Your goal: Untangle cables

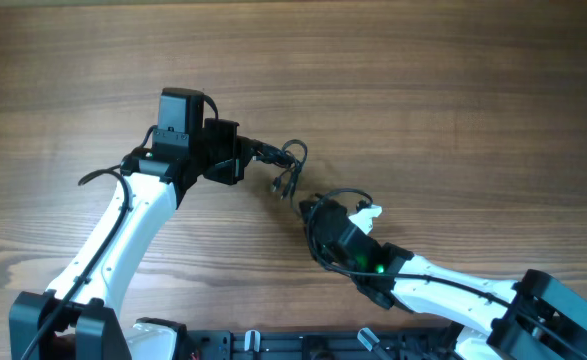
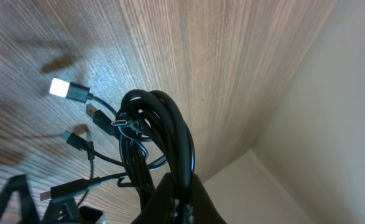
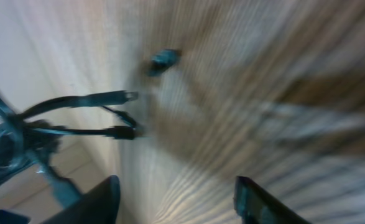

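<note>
A bundle of thin black cables (image 1: 291, 165) hangs in a loop from my left gripper (image 1: 256, 152), lifted above the wooden table. In the left wrist view the looped cables (image 2: 160, 134) run down into my shut left fingers (image 2: 181, 199), and several small plug ends (image 2: 70, 91) dangle to the left. My right gripper (image 1: 311, 207) sits just below and right of the bundle, open and empty. In the blurred right wrist view its fingers (image 3: 176, 198) are spread apart, with two cable plugs (image 3: 117, 115) ahead on the left.
The wooden table (image 1: 453, 100) spreads all around. My left arm (image 1: 123, 235) comes in from the lower left, my right arm (image 1: 453, 290) from the lower right. A dark frame (image 1: 273, 345) runs along the front edge.
</note>
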### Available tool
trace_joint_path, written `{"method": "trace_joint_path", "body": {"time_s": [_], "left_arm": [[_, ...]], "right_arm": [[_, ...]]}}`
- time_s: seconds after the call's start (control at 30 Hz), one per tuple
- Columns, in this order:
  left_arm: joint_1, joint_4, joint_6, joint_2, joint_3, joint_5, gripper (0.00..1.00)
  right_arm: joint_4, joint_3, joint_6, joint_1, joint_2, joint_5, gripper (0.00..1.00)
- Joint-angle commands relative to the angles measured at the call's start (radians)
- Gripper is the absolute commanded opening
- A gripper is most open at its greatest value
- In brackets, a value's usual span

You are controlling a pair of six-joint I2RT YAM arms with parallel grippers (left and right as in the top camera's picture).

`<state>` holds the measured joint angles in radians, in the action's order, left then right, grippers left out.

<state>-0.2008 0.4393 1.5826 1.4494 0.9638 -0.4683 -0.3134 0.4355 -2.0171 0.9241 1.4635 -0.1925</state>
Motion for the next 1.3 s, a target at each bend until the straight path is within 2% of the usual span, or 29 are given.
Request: {"method": "trace_joint_path", "body": {"time_s": [0.0, 0.03, 0.13, 0.2, 0.33, 0.43, 0.47, 0.57, 0.77, 0.9, 1.0, 1.07, 1.27], "left_arm": [[0.001, 0.006, -0.082, 0.004, 0.003, -0.008, 0.04], [0.001, 0.007, -0.104, 0.004, 0.003, -0.008, 0.04], [0.001, 0.003, -0.307, 0.004, 0.003, 0.047, 0.04], [0.001, 0.009, -0.627, 0.004, 0.003, 0.081, 0.04], [0.001, 0.007, -0.89, 0.004, 0.003, 0.071, 0.04], [0.001, 0.007, -1.048, 0.004, 0.003, 0.004, 0.04], [0.0, 0.007, -1.134, 0.004, 0.003, -0.067, 0.04], [-0.018, 0.007, -1.305, 0.004, 0.003, -0.233, 0.04], [-0.114, 0.006, -1.352, 0.004, 0.003, -0.264, 0.04], [-0.175, 0.002, -1.395, 0.004, 0.003, -0.266, 0.04], [-0.185, -0.029, -1.386, 0.004, 0.003, -0.344, 0.04], [-0.185, -0.073, -1.315, 0.004, 0.003, -0.398, 0.04], [-0.193, -0.107, -1.122, 0.004, 0.003, -0.399, 0.04]], "right_arm": [[-0.053, 0.001, 0.084, 0.004, 0.013, -0.072, 0.16], [-0.074, 0.001, 0.135, 0.004, 0.01, -0.072, 0.05], [-0.091, 0.002, 0.351, -0.01, -0.035, -0.064, 0.05], [-0.065, 0.002, 0.544, -0.048, -0.11, -0.027, 0.04], [0.018, 0.002, 0.767, -0.124, -0.254, 0.027, 0.05], [0.057, 0.002, 0.925, -0.172, -0.34, 0.049, 0.05], [0.062, 0.002, 0.968, -0.188, -0.368, 0.053, 0.04], [0.063, 0.002, 0.999, -0.222, -0.394, 0.052, 0.05], [0.032, 0.002, 1.055, -0.267, -0.373, 0.045, 0.05], [0.029, 0.002, 1.083, -0.278, -0.366, -0.076, 0.04], [0.011, 0.002, 1.081, -0.278, -0.355, -0.068, 0.05], [0.006, 0.002, 1.062, -0.278, -0.343, -0.061, 0.04], [-0.109, 0.002, 0.936, -0.278, -0.293, -0.018, 0.05]]}}
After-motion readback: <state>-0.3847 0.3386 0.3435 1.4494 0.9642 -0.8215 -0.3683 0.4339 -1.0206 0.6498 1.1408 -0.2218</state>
